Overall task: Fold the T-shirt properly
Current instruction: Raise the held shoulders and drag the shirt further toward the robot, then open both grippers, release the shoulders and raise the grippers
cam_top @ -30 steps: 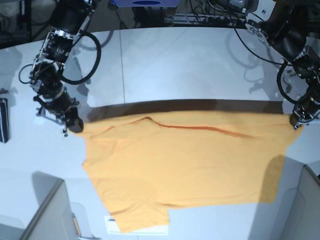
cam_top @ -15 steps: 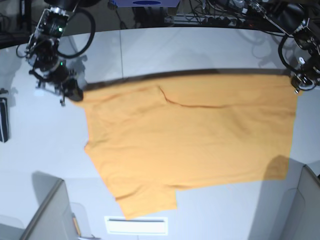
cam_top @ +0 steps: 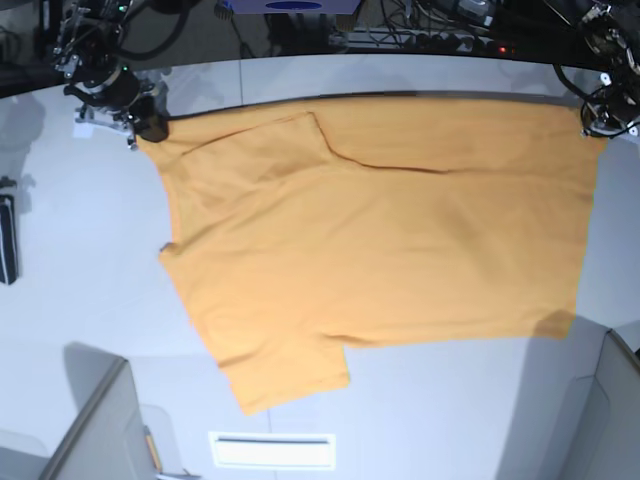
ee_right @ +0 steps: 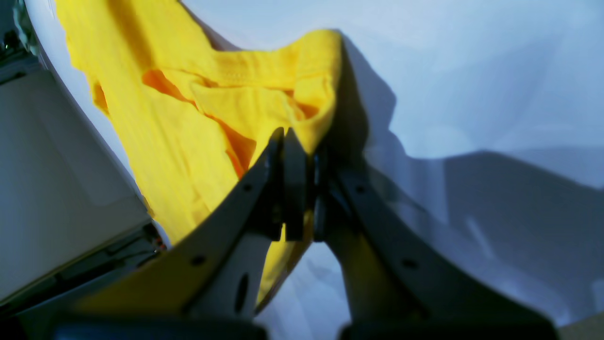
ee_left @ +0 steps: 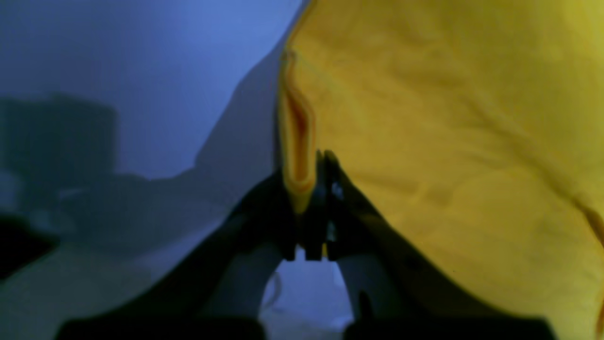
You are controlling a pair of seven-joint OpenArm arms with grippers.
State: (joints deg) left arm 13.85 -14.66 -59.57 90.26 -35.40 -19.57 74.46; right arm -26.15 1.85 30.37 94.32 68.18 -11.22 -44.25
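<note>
Two grippers, left gripper [cam_top: 597, 130] and right gripper [cam_top: 148, 128], pinch the T-shirt [cam_top: 380, 240] spread over the white table [cam_top: 420, 420]

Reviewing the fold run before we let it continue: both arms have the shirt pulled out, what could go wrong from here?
1. The left gripper pinches only a thin rolled edge of the T-shirt; more pull may slip it out.
2. The right gripper clamps bunched, layered cloth, so a crooked fold could carry over.
3. A crease runs across the upper cloth and a flap lies folded over near the right gripper; folding now would probably trap both.
</note>
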